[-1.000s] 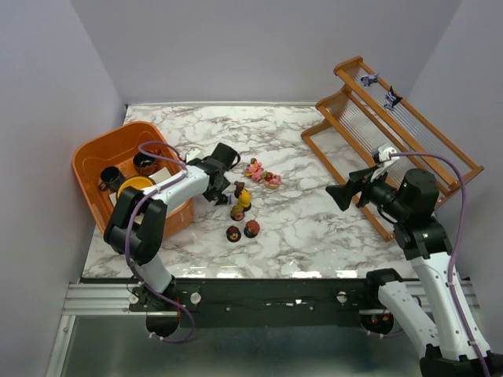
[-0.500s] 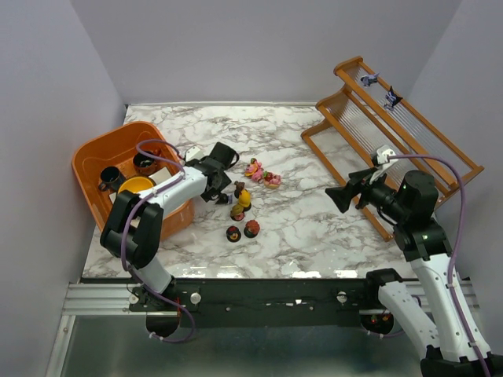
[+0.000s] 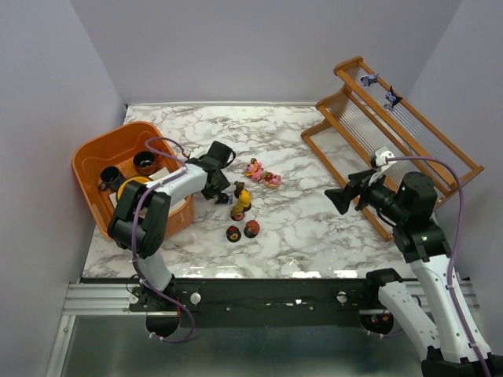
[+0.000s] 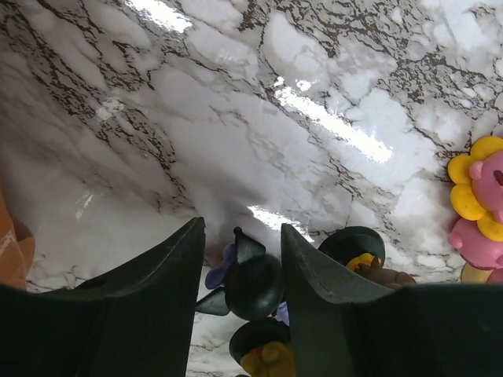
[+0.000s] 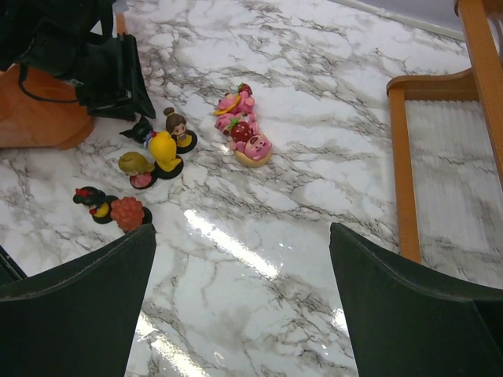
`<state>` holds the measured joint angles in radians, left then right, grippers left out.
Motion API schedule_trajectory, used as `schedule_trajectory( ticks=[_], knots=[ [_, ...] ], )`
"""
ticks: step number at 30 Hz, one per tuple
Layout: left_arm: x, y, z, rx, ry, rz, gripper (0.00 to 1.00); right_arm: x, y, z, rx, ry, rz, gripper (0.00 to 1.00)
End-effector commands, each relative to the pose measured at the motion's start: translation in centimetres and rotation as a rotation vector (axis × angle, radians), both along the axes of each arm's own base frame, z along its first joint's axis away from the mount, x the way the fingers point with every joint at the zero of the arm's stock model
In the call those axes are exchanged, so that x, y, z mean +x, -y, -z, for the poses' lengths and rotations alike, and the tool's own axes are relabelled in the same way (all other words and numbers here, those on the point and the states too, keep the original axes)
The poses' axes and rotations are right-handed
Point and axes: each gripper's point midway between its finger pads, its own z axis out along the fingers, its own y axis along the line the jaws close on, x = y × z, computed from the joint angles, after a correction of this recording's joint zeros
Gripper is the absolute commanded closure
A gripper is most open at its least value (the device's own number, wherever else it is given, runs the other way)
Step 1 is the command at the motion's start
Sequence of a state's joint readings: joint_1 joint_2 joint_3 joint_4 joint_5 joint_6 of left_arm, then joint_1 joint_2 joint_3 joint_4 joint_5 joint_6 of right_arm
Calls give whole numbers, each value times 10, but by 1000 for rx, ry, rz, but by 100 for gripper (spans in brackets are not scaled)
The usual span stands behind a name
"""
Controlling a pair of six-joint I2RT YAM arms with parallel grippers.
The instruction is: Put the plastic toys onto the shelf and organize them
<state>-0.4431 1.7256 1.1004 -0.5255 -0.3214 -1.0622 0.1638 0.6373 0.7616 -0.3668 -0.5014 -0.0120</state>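
- Only the top view took in the whole shelf (image 3: 377,129), slanted at the far right of the table (image 3: 314,236). Two small dark toys (image 3: 368,78) sat on its upper tier. The right wrist view caught just a corner of the frame and neither of them.
- The left wrist view alone showed the left gripper (image 4: 242,228) close up. Its jaws stood partly apart on either side of a purple-black toy (image 4: 251,281) that stood on the marble, and whether they pressed on it could not be told.
- The right gripper (image 5: 241,228) was spread wide and empty, hovering above the table between the shelf and the loose toys.
- The right wrist view gave the best count of those: five single figures (image 5: 163,149) near the purple-black toy, plus a pink cluster (image 5: 244,129) whose number was unclear.
- Only the top view showed the whole orange tub (image 3: 86,169) at the left, holding two dark cups (image 3: 145,162) and one yellow bowl (image 3: 130,182).
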Motion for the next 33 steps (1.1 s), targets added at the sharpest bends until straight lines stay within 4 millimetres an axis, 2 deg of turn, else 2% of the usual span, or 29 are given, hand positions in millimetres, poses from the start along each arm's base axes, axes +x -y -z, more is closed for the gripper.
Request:
schedule_trajectory(
  ticks=[1, 18, 23, 25, 27, 28, 30, 31, 33],
  knots=[
    [13, 8, -3, -56, 12, 64, 48, 1, 1, 1, -16, 21, 9, 2],
    [11, 14, 6, -115, -7, 97, 59, 3, 1, 2, -22, 16, 7, 2],
    [10, 13, 5, -121, 7, 97, 66, 3, 1, 2, -21, 16, 8, 2],
    [11, 14, 2, -130, 22, 98, 71, 3, 1, 3, -21, 16, 8, 2],
    [10, 13, -1, -134, 33, 100, 72, 3, 0, 2, -20, 18, 4, 2],
    [11, 13, -2, -137, 39, 99, 76, 3, 0, 2, -21, 19, 4, 2],
    [11, 13, -6, -140, 51, 101, 78, 3, 0, 3, -21, 17, 2, 2],
    [11, 13, -8, -142, 55, 102, 82, 3, 0, 3, -21, 17, 2, 2],
    [11, 13, -12, -144, 69, 101, 83, 3, 0, 3, -21, 17, 2, 2]
  ],
)
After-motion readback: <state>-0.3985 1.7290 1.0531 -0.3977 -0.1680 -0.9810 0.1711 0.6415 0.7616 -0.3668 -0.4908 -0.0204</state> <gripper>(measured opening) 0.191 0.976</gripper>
